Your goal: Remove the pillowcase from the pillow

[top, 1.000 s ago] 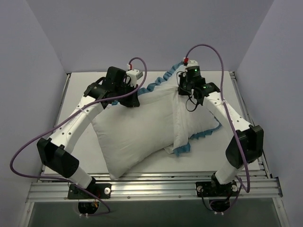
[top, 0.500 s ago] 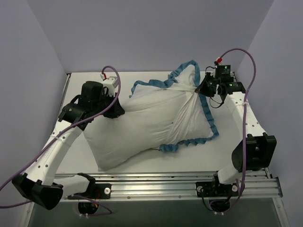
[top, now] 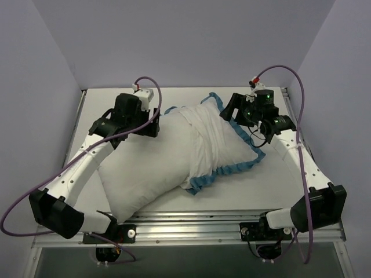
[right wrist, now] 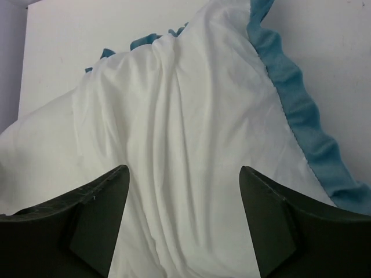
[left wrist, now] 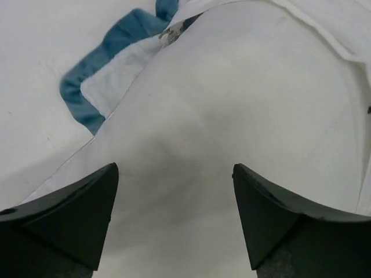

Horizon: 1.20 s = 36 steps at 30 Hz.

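Two grippers are mine here, and both are released, with nothing between their fingers. My left gripper (left wrist: 174,174) hangs over the far left end of the pillow (top: 139,168). In its wrist view only plain white cushion shows in the gap between the spread fingers. My right gripper (right wrist: 184,171) sits over the far right corner of the pillowcase (top: 217,145), its fingers apart above the wrinkled white back of the cover. I cannot tell whether either gripper touches the cloth below it.

The pillow lies diagonally on the white tabletop (top: 179,95), one end near the front left and the other toward the far right. The front left half is bare. The pillowcase covers only the far right half, bunched into folds across the middle of the pillow. Its teal ruffle (top: 232,169) runs along the right side and curls round the lower edge of the bunched cloth. More of the trim peeks out at the far edge beside my left gripper. The plain white back of the cover faces up; the patterned front is almost entirely hidden.
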Tool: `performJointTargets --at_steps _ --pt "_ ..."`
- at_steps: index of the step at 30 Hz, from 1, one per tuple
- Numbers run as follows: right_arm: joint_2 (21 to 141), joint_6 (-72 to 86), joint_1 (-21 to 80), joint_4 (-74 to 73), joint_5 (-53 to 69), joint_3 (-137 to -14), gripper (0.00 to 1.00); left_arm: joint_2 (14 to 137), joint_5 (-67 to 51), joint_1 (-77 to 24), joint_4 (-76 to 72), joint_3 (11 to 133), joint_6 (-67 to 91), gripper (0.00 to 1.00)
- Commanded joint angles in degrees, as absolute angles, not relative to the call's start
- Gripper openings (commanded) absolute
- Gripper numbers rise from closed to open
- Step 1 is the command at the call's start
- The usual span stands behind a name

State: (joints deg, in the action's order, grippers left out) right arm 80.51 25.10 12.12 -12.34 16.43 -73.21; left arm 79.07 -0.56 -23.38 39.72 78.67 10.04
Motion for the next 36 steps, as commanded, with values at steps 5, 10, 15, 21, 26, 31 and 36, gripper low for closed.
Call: performJointTargets --at_steps 5,10,15,21,26,31,36 --pt "64.7 23.1 14.7 -16.6 19.9 -59.9 0.78 69.1 16.5 -48.8 35.5 74.2 -2.0 0.94" --pt "58.9 27.2 16.4 -13.7 23.4 -50.1 0.78 68.6 23.8 -60.5 35.3 65.0 2.0 0.96" --pt "61.3 28.9 16.7 -7.8 23.8 -47.4 0.78 74.3 27.5 -69.1 34.0 61.4 7.5 0.97" --pt "64.1 28.7 16.9 -5.6 24.3 -48.8 0.78 82.9 39.0 -70.1 30.6 58.4 13.1 0.97" --pt "61.8 27.2 17.2 -7.0 24.6 -47.9 0.78 89.4 41.7 -68.6 27.1 58.3 15.2 0.56" --pt "58.6 25.8 17.9 -9.1 24.1 -45.3 0.78 90.2 39.4 -66.1 23.9 59.9 13.5 0.03" --pt "56.2 26.0 21.1 -9.1 23.1 -41.2 0.78 85.4 34.0 -63.3 23.8 63.4 12.1 0.02"
